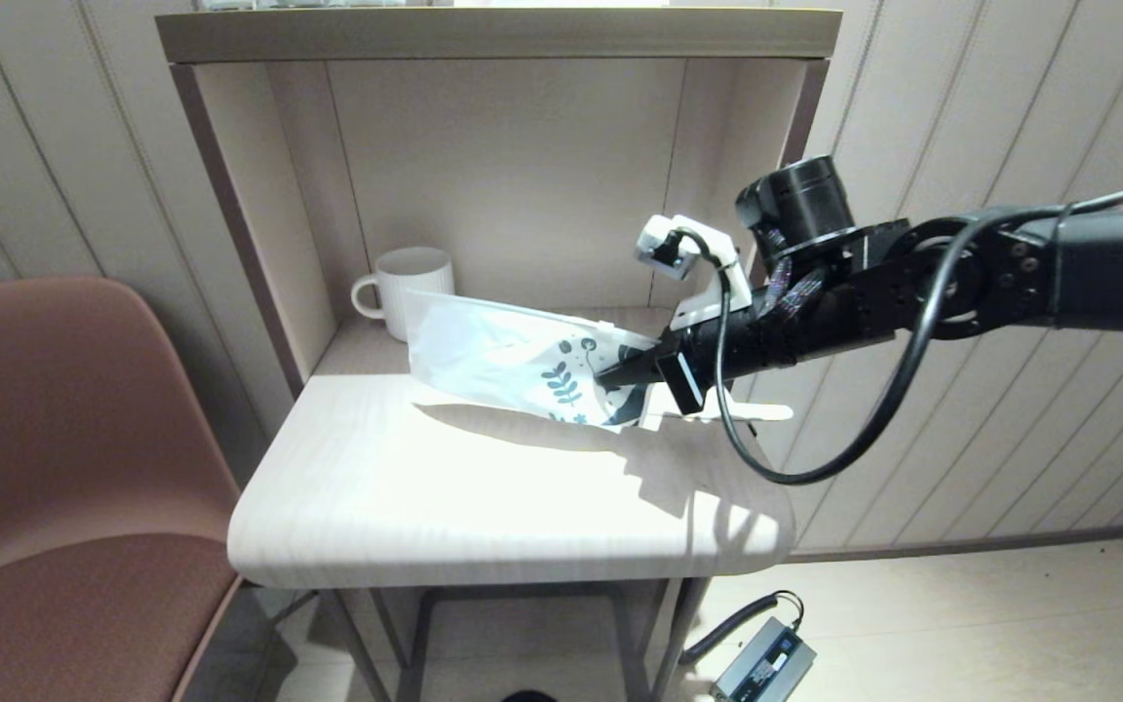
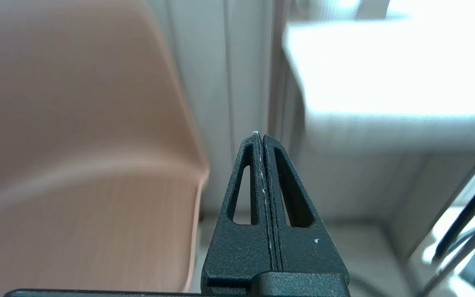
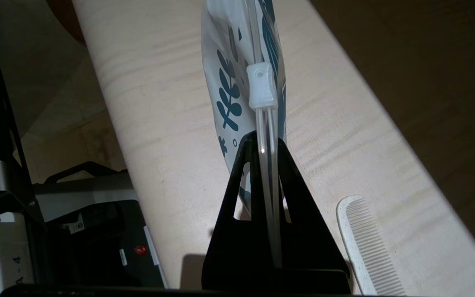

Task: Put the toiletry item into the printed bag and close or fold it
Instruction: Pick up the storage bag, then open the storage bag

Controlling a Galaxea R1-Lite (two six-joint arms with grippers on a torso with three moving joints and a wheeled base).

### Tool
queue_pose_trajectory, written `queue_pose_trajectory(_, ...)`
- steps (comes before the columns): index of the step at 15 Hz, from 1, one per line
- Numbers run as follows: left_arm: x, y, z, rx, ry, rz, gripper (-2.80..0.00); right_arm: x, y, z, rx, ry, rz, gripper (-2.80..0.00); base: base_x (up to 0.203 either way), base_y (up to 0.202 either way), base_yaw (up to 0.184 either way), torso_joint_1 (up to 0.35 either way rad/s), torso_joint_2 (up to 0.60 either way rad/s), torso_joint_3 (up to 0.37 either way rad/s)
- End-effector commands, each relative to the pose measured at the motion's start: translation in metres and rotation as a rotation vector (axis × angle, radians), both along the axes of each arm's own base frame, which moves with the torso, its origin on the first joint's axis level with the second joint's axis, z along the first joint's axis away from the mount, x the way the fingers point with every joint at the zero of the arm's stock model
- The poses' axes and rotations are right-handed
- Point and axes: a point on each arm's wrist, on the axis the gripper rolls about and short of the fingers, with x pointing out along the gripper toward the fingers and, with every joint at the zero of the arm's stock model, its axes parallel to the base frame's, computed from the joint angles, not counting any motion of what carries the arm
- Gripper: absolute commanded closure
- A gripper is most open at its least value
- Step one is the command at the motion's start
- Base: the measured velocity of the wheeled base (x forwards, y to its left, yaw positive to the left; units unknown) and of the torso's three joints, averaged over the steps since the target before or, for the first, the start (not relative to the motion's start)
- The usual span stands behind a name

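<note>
Gripping the printed bag [image 1: 522, 361] by its patterned right end, the right gripper [image 1: 620, 373] held its jaws clamped on the zip edge, slider [image 3: 262, 86] just beyond; bag raised off the table [image 1: 484, 497]; comb [image 3: 365, 243] outside, lying right of the bag; loading apparently not begun, next needing the mouth opened; left gripper [image 2: 261, 140] parked low beside the chair [image 1: 45, 439], jaws together; mug [image 1: 410, 288] far left in the alcove.
</note>
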Motion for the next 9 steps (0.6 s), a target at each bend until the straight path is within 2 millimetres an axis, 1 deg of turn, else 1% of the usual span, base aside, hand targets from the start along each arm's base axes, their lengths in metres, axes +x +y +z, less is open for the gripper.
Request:
queue_pose_trajectory(1,-0.001,0.0,0.067,-0.003,-0.049,-0.021,0.0,-0.035,-0.019,0.041,0.038,-0.044,-0.018,0.0,0.0,0.0,0.0,0.0,0.0,0.0)
queue_pose_trajectory(3,0.02,-0.001,0.129,-0.002,-0.031,-0.095,0.0,-0.065,-0.03,0.06,0.038,-0.009,-0.022,0.0,0.0,0.0,0.0,0.0,0.0,0.0)
queue_pose_trajectory(5,0.054,-0.004,0.189,0.0,-0.027,-0.197,0.0,-0.095,-0.033,0.071,0.029,0.062,-0.014,0.0,0.0,0.0,0.0,0.0,0.0,0.0)
queue_pose_trajectory(6,0.071,-0.006,0.21,0.002,-0.022,-0.259,0.0,-0.104,-0.035,0.073,0.018,0.088,-0.011,0.0,0.0,0.0,0.0,0.0,0.0,0.0)
queue_pose_trajectory(7,0.09,-0.008,0.226,0.006,-0.007,-0.338,0.0,-0.111,-0.033,0.074,0.01,0.101,0.005,0.0,0.0,0.0,0.0,0.0,0.0,0.0)
queue_pose_trajectory(9,0.111,-0.014,0.254,0.014,0.012,-0.535,0.0,-0.122,-0.027,0.074,-0.012,0.132,0.046,0.0,0.0,0.0,0.0,0.0,0.0,0.0)
